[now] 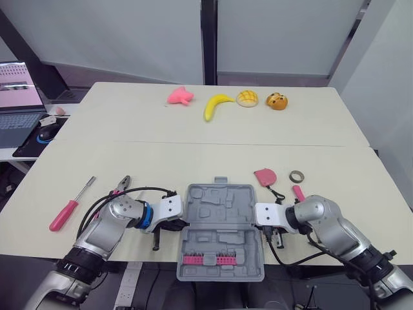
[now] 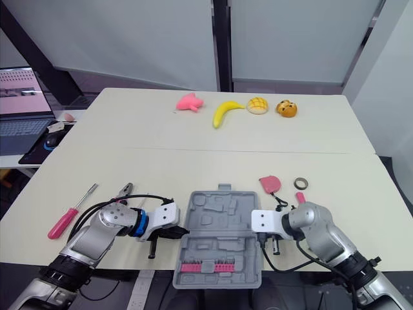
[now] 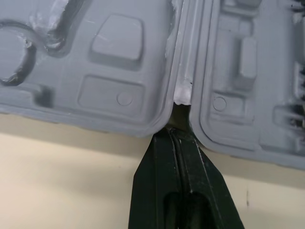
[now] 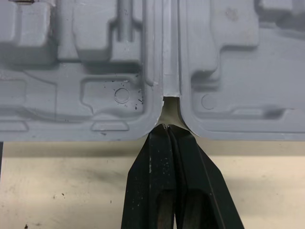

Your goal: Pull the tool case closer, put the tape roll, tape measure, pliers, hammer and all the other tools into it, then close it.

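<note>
progress: early, judged | tool case (image 1: 219, 213) open, between both tools, near bench (image 1: 193, 161) edge | left tool (image 3: 179, 112), right tool (image 4: 164, 128): fingers closed, empty, tips at case hinge ends | screwdriver (image 1: 70, 208), pliers (image 1: 121, 185) outboard of left tool; tape measure (image 1: 265, 176), tape roll (image 1: 297, 175) beyond right tool | left: loading, closing

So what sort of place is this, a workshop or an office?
Most likely an office or lab set up for testing: a laptop off to one side, frosted partition panels behind the pale tables, and toy food lined up beyond an open tool case.
</note>
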Robot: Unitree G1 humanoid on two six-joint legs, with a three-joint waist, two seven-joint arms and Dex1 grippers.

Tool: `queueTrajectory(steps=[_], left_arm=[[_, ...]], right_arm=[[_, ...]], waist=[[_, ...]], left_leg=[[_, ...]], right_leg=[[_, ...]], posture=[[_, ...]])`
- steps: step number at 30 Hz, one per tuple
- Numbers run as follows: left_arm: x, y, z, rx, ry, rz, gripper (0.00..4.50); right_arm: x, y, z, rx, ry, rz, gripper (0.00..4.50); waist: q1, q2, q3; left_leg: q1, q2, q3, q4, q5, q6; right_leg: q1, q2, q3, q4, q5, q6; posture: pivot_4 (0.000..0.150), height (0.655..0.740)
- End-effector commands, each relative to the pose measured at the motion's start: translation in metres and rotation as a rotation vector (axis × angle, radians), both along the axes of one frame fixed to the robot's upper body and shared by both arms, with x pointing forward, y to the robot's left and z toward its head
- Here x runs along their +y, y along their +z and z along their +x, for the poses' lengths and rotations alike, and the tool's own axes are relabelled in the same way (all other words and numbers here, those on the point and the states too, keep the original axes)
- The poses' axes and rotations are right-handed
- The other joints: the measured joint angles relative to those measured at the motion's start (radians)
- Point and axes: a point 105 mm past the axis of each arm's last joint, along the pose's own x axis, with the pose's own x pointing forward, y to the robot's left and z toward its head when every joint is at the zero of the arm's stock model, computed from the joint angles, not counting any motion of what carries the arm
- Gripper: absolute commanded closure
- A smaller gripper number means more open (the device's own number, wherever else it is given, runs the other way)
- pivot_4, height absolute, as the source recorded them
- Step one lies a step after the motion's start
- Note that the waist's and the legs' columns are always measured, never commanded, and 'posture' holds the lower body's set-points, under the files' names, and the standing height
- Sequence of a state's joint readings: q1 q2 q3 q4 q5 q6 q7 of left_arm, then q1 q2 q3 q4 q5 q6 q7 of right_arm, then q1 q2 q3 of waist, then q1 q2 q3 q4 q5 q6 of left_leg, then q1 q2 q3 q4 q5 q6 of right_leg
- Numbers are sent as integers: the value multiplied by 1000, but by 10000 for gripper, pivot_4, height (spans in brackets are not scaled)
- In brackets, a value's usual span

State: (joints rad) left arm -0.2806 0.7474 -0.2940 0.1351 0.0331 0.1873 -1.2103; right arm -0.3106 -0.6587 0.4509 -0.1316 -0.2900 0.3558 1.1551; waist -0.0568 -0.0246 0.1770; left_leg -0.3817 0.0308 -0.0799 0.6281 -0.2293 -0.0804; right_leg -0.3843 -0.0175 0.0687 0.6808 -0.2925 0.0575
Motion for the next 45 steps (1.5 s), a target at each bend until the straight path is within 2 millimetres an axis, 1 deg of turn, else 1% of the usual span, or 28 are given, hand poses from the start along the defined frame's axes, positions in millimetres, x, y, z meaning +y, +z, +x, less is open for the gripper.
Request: queueTrajectory(steps=[1, 4, 6, 8, 9, 10, 11, 12, 13, 15, 16, 17, 18, 19, 21, 22, 24, 25, 27, 28, 31, 32, 34, 38, 41, 45], left_arm=[[27, 0, 1, -8, 73, 39, 45000], [29, 10, 5, -60, 81, 2, 45000], [29, 26, 11, -116, 100, -76, 45000], [32, 49, 12, -135, 131, -189, 41419], [36, 58, 12, -137, 147, -226, 39484], [40, 68, 12, -145, 167, -267, 35897], [47, 79, 14, -149, 205, -314, 33645], [53, 90, 15, -151, 242, -359, 29794], [60, 99, 15, -151, 276, -391, 27073], [79, 116, 15, -152, 353, -433, 20806], [86, 121, 14, -152, 378, -446, 18080], [100, 128, 13, -152, 433, -458, 14469], [114, 135, 11, -154, 481, -463, 11616], [123, 140, 10, -155, 511, -466, 7648], [152, 146, 4, -150, 604, -453, 1576], [162, 147, 2, -149, 632, -448, 0], [194, 150, -4, -146, 739, -419, 0], [204, 152, -7, -143, 776, -407, 0], [230, 153, -14, -141, 870, -365, 0], [240, 153, -17, -142, 908, -347, 0], [273, 154, -30, -163, 1064, -315, 0], [279, 154, -33, -166, 1095, -311, 0], [287, 152, -37, -166, 1139, -302, 0], [292, 146, -42, -150, 1165, -284, 0], [293, 145, -42, -156, 1173, -288, 0], [290, 145, -39, -169, 1147, -297, 0]], right_arm=[[-18, 2, 4, -14, -40, -7, 44697], [-21, 11, 7, -28, -66, 47, 44697], [-22, 26, 10, -66, -77, 134, 44697], [-29, 48, 13, -122, -89, 249, 45000], [-33, 56, 14, -130, -115, 297, 42892], [-38, 66, 16, -140, -135, 350, 40395], [-44, 76, 16, -144, -141, 392, 39420], [-50, 86, 16, -148, -142, 431, 36791], [-57, 97, 17, -159, -157, 469, 34967], [-70, 119, 21, -178, -199, 543, 31042], [-74, 126, 22, -183, -210, 565, 29165], [-84, 134, 24, -188, -237, 573, 27146], [-94, 139, 25, -190, -263, 572, 25419], [-100, 143, 25, -190, -281, 570, 22931], [-120, 142, 22, -170, -327, 529, 19109], [-126, 142, 22, -162, -342, 515, 16984], [-148, 143, 22, -143, -418, 513, 12513], [-157, 143, 22, -134, -444, 515, 10203], [-178, 141, 20, -93, -522, 516, 2574], [-186, 139, 20, -81, -546, 513, 335], [-210, 127, 14, -9, -632, 483, 335], [-215, 125, 13, 6, -650, 477, 335], [-225, 123, 13, 7, -686, 473, 335], [-235, 120, 12, 2, -724, 469, 335], [-236, 121, 15, -16, -728, 467, 335], [-232, 122, 20, -50, -712, 462, 335]], waist=[[0, 0, 0], [0, 0, 1], [1, -1, 3], [3, -2, 5], [3, -2, 5], [3, -2, 5], [3, -2, 6], [3, -2, 6], [2, -2, 7], [0, -1, 8], [-2, -1, 9], [-2, -1, 9], [-2, -1, 9], [-2, 0, 10], [-1, 0, 10], [-1, 0, 10], [-1, 0, 10], [-1, 0, 10], [-2, 0, 10], [-2, 1, 11], [-2, 1, 11], [-3, 2, 11], [-3, 2, 12], [-4, 3, 12], [-4, 3, 12], [-4, 3, 12]], left_leg=[[0, 0, 0, 0, 0, 0], [-1, 0, 0, 0, 0, 0], [-1, 0, 0, 0, 0, 0], [-4, 0, 0, 0, 0, 0], [-5, 0, 0, 0, 0, 0], [-5, 0, 0, 0, 0, 0], [-5, 0, 0, 0, 0, 0], [-5, 0, 0, 0, 0, 0], [-5, 0, 0, 0, 0, 0], [-5, 0, 0, 0, 0, 0], [-5, 0, 0, 0, 0, 0], [-5, 0, 0, 0, 0, 0], [-4, 0, 0, 0, 0, 0], [-4, 0, 0, 0, 0, 0], [-4, 0, 0, -1, 0, 0], [-4, 0, 1, -1, 0, 0], [-4, 0, 1, -1, 0, 0], [-4, 0, 1, -2, 0, 0], [-4, 0, 1, -1, 0, 0], [-4, 0, 2, -1, 0, 0], [-4, 0, 2, -2, 0, 0], [-4, 0, 2, -2, 0, 0], [-4, 0, 3, -2, -1, 0], [-4, 0, 3, -2, 0, 0], [-4, 0, 3, -2, -1, 0], [-4, 0, 3, -2, -1, 0]], right_leg=[[0, 0, 0, 0, 0, 0], [0, 0, 0, 0, 0, 0], [-1, 0, 0, 0, 0, 0], [-3, 0, 0, 0, 0, 0], [-4, 0, -1, 0, 0, 0], [-4, -1, 0, 0, 0, 0], [-4, -1, 0, 0, 0, 0], [-4, -1, 0, -1, 0, 0], [-3, -1, -1, -1, 0, 0], [-4, -1, -1, -1, 0, 0], [-4, -1, -1, -1, 0, 0], [-4, -1, -1, -1, 0, 0], [-4, -1, 0, -1, 0, 0], [-4, -1, 0, -1, 0, 0], [-4, -1, -1, -1, 0, -1], [-4, -1, -1, -1, -1, -1], [-4, -1, -1, -1, -1, -1], [-5, -1, 0, -1, -1, -1], [-5, -1, 0, -1, -1, -2], [-5, -1, 0, -1, -2, -2], [-5, -1, 0, -1, -2, -2], [-5, -1, 0, -1, -2, -2], [-5, -1, 0, -1, -2, -1], [-6, -1, 0, 0, -2, -1], [-6, -1, 0, 0, -2, -1], [-6, -1, 0, 0, -2, -1]], posture=[[1500, 7400], [1500, 7400], [1500, 7400], [1500, 7400], [1500, 7400], [1500, 7400], [1500, 7400], [1500, 7400], [1500, 7400], [1500, 7400], [1500, 7400], [1500, 7400], [1500, 7400], [1500, 7400], [1500, 7400], [1500, 7400], [1500, 7400], [1500, 7400], [1500, 7400], [1500, 7400], [1500, 7400], [1500, 7400], [1500, 7400], [1500, 7400], [1500, 7400], [1500, 7400]])
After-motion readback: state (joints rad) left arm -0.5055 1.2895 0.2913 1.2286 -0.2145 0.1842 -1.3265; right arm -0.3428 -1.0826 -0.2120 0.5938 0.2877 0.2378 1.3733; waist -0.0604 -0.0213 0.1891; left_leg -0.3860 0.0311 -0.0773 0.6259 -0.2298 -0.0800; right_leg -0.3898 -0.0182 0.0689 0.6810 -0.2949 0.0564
